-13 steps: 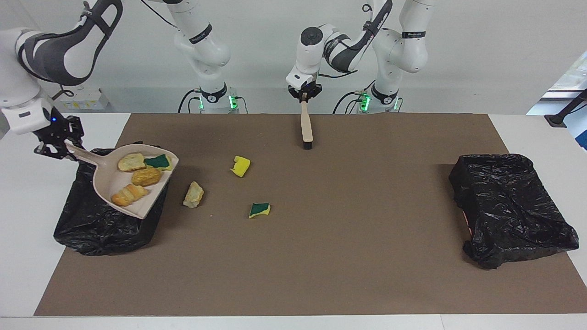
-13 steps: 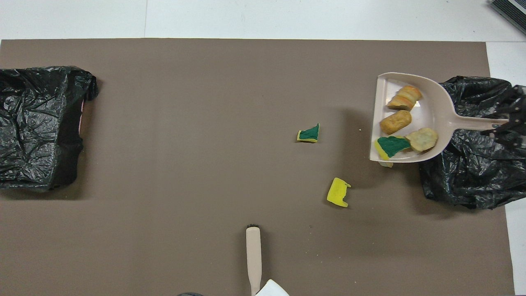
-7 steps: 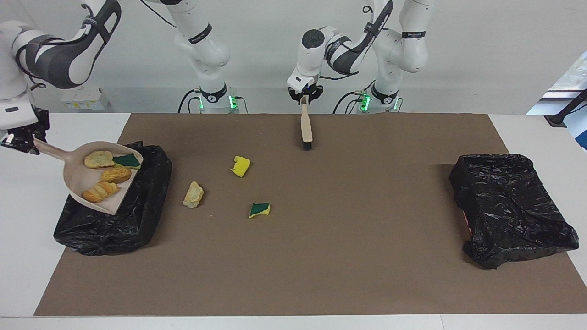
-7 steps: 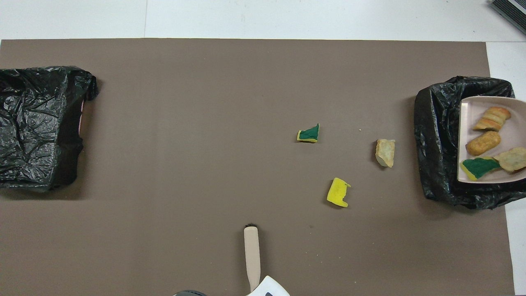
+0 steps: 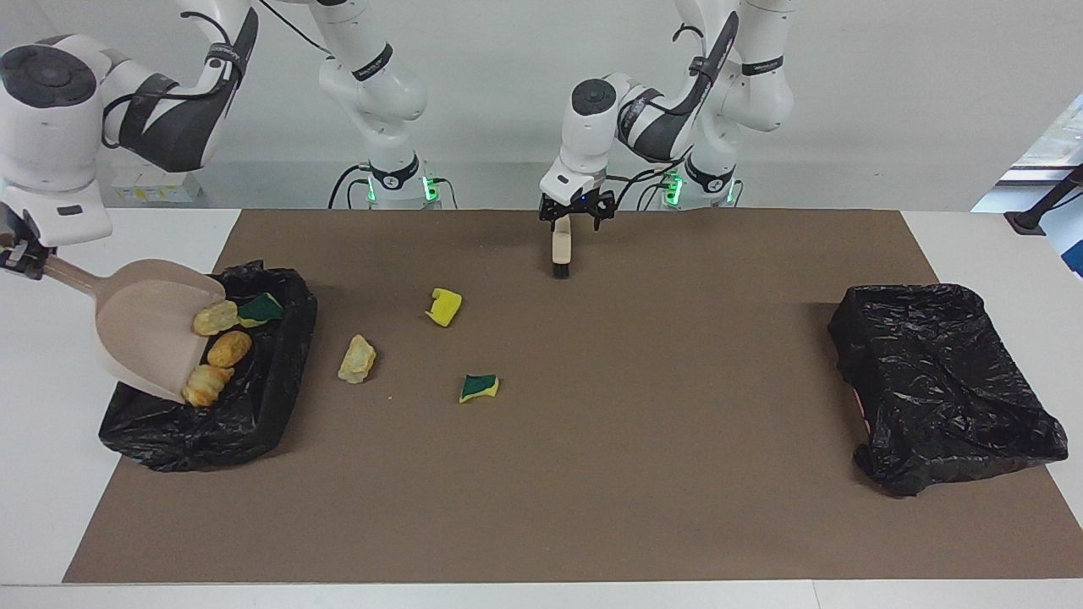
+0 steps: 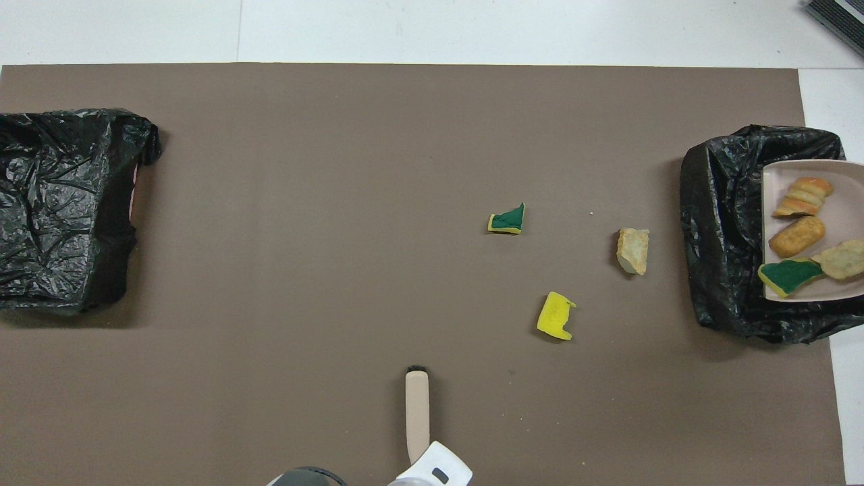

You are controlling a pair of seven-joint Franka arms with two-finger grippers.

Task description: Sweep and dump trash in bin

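Observation:
My right gripper (image 5: 19, 256) is shut on the handle of the beige dustpan (image 5: 140, 330), which tilts down over the black-bagged bin (image 5: 211, 423) at the right arm's end. Several trash pieces lie at its lip: bread chunks (image 5: 228, 348) and a green-faced sponge (image 5: 261, 309). Three trash scraps lie on the brown mat: a bread chunk (image 5: 357, 359), a yellow sponge (image 5: 444, 306) and a green-faced sponge (image 5: 479, 387). My left gripper (image 5: 577, 227) stands open above the beige brush (image 5: 561, 254), which lies on the mat near the robots.
A second black-bagged bin (image 5: 939, 381) sits at the left arm's end of the mat. In the overhead view the dustpan (image 6: 847, 209) runs off the frame's edge. White table borders the brown mat (image 5: 634, 465).
My right arm swung the dustpan off the mat to over the bin and tipped it, and the pieces slid to its lip. My left gripper opened on the brush handle.

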